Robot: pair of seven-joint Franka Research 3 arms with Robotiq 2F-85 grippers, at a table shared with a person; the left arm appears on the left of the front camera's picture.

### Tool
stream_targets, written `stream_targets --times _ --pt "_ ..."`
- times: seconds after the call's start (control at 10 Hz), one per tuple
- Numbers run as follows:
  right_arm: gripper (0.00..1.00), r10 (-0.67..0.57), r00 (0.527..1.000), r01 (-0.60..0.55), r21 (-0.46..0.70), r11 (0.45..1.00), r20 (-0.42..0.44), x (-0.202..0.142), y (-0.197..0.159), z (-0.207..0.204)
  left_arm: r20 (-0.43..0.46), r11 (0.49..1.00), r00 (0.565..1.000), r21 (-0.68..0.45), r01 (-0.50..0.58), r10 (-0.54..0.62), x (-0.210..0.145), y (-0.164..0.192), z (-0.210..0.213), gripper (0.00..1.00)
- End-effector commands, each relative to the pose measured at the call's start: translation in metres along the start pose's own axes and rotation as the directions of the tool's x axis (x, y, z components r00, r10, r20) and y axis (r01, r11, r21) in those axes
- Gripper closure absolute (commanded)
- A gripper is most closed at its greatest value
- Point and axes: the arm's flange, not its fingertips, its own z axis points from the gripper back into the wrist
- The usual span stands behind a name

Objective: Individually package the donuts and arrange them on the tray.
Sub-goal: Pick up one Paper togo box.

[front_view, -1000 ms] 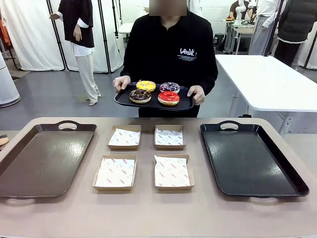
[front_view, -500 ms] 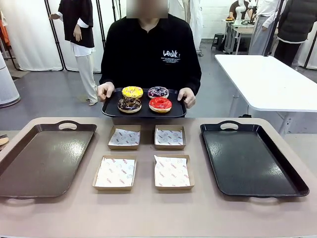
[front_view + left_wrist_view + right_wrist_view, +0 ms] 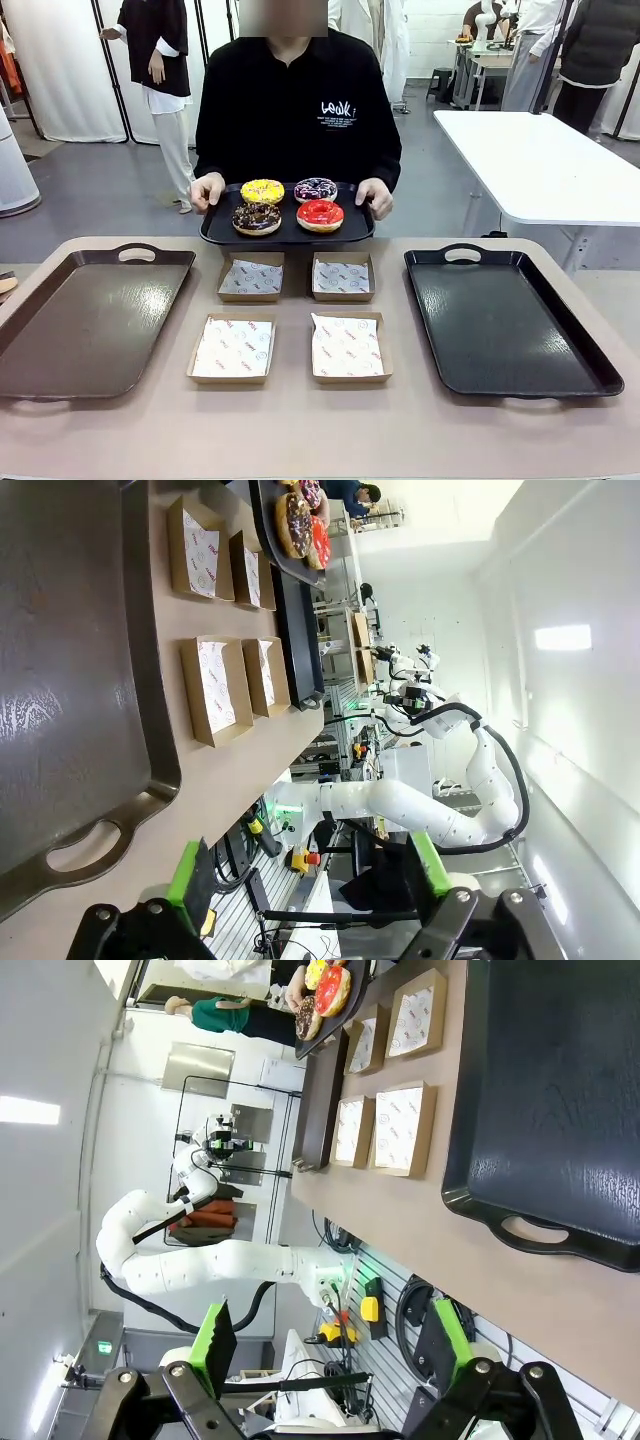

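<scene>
1. Over the far edge of the table point(image 3: 300, 430), dead centre: four donuts point(image 3: 290, 203) lying flat, two by two, on a small black tray point(image 3: 285, 238) carried in a person's hands point(image 3: 375, 196), not set down yet.
2. Straight across from both arms, past the four open paper-lined boxes point(image 3: 341, 277) mid-table. Rings, so no long axis to fuss over. Yellow and chocolate toward the left arm's side, purple and red toward the right; otherwise a toss-up on reach, I'd guess.
3. Left gripper point(image 3: 305, 870): fingers spread wide, holding nothing, touching nothing, back by the near edge beside the brown tray point(image 3: 90, 320).
4. Right gripper point(image 3: 330, 1338): same deal, spread wide, nothing in it, near the big black tray point(image 3: 500, 320).
</scene>
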Motion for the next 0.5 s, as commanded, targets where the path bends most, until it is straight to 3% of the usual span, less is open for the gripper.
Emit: stream_targets --times 0.0,0.4 --pt "0.0 0.007 1.0 -0.007 0.013 1.0 0.01 0.001 -0.0016 -0.0009 0.011 1.0 1.0 -0.013 0.001 -0.001 -0.0014 -0.0001 -0.0005 0.0" --pt "0.0 0.007 1.0 -0.007 0.013 1.0 0.01 0.001 -0.0016 -0.0009 0.011 1.0 1.0 -0.013 0.001 -0.001 -0.0014 -0.0001 -0.0005 0.0"
